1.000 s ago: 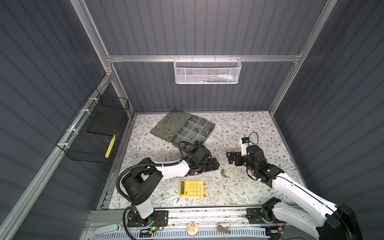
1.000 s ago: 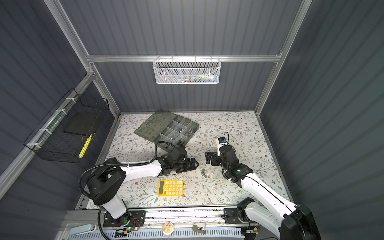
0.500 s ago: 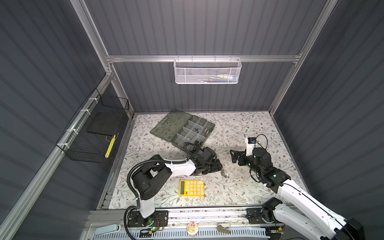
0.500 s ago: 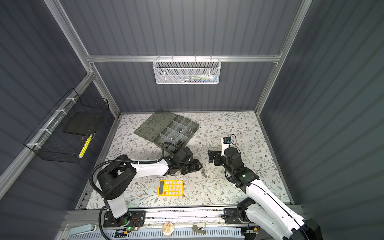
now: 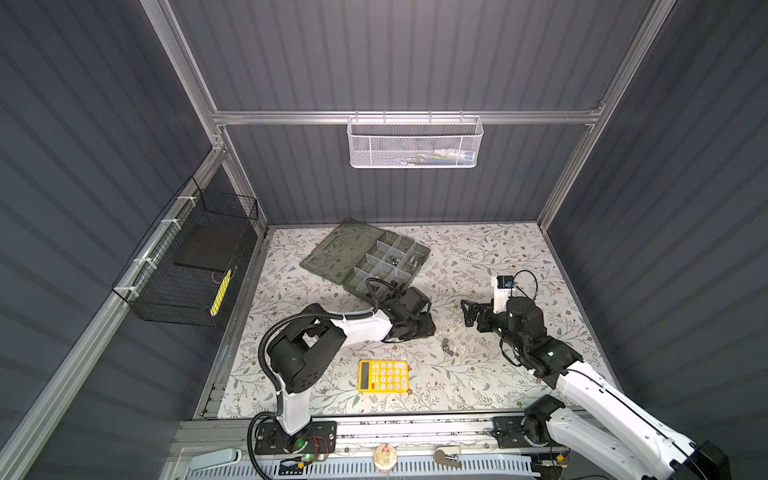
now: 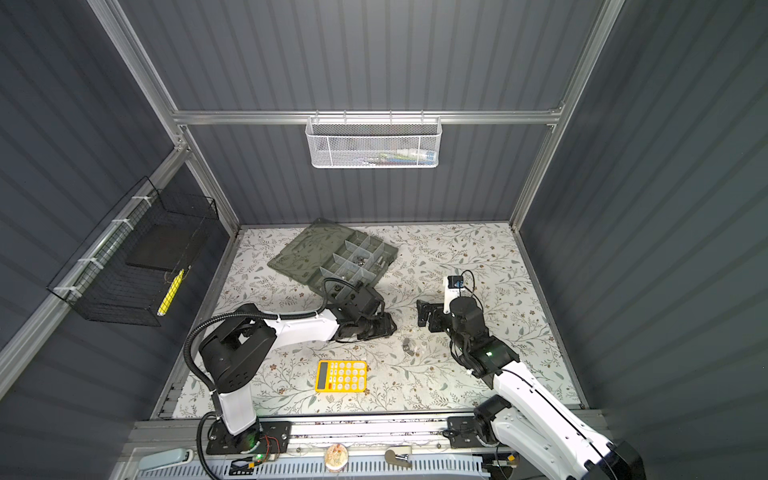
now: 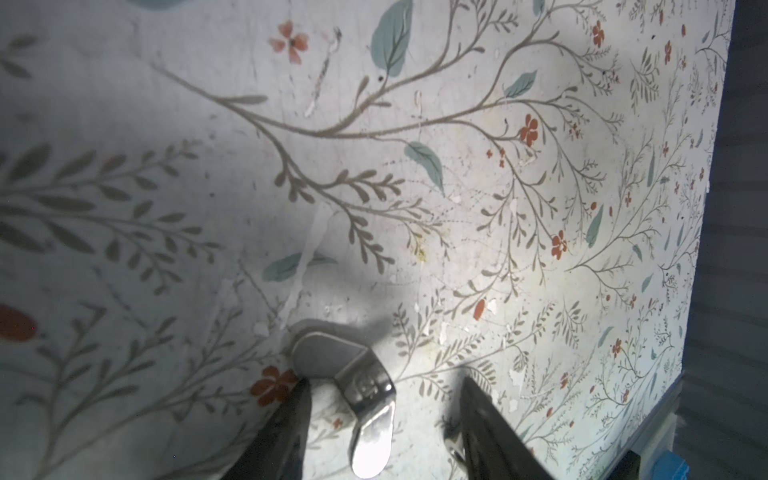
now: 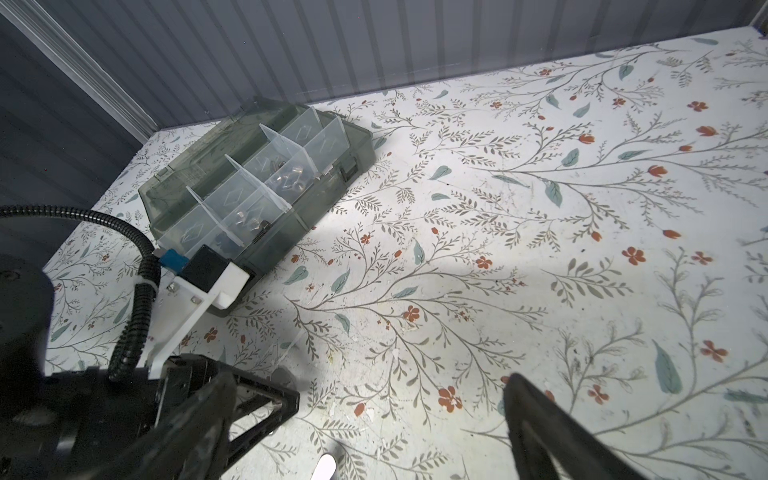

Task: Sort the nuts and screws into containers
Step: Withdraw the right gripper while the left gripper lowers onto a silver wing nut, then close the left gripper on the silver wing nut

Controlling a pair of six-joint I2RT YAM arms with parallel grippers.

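Well, the left gripper sits low on the table just in front of the box, jaws half spread around a silver wing nut (one finger seems to touch it). The right gripper, farther from the box, gapes wide, empty. Some loose bits lie well clear of the box.

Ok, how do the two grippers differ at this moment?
The left gripper straddles a silver wing nut on the floral mat; the right gripper holds nothing. The left gripper's jaws stand closer together than the right gripper's, which spread wide. Both are open, over the same mat.
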